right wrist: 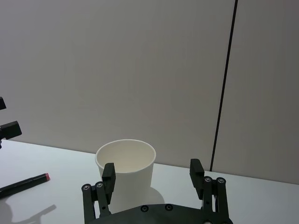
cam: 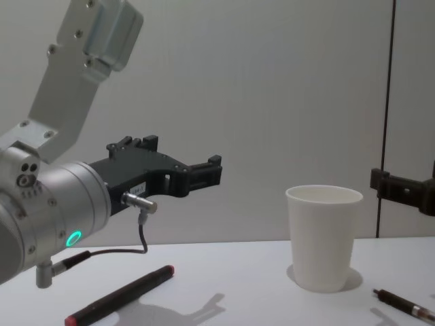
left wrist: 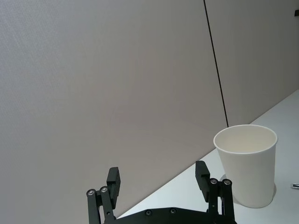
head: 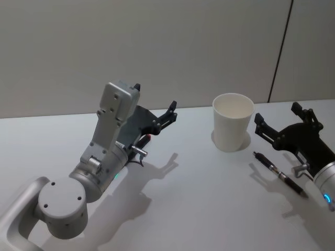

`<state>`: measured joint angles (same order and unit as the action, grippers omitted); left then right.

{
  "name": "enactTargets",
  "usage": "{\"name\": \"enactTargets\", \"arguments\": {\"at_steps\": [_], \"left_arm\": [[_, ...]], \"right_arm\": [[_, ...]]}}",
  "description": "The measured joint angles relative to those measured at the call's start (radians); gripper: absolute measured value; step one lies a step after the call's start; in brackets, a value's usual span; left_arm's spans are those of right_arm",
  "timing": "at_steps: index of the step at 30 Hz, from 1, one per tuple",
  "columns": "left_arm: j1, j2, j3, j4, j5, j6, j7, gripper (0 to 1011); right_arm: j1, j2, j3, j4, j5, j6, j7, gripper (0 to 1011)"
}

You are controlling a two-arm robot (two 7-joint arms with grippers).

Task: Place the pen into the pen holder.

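The pen holder, a plain white paper cup, stands upright and empty at the back right of the table. A black pen lies flat in front of it to the right, just beside my right gripper, which hovers open and empty, aimed at the cup. My left gripper is raised left of the cup, open and empty. Under it lies a dark pen with a red end, whose red tip peeks out from beneath the wrist. In the left wrist view the cup sits beyond the open fingers.
The white table has free room in front and between the two arms. A grey wall with a dark vertical seam runs close behind the cup. The left arm's silver links stand tall at the near left.
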<state>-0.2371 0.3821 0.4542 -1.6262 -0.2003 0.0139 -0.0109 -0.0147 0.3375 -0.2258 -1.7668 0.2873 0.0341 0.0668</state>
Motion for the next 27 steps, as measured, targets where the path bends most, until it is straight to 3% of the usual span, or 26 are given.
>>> {"name": "enactTargets", "arguments": {"at_steps": [27], "left_arm": [[0.0,0.0,0.0,0.0,0.0,0.0,0.0,1001]], "right_arm": [[0.0,0.0,0.0,0.0,0.0,0.0,0.0,1003]]}}
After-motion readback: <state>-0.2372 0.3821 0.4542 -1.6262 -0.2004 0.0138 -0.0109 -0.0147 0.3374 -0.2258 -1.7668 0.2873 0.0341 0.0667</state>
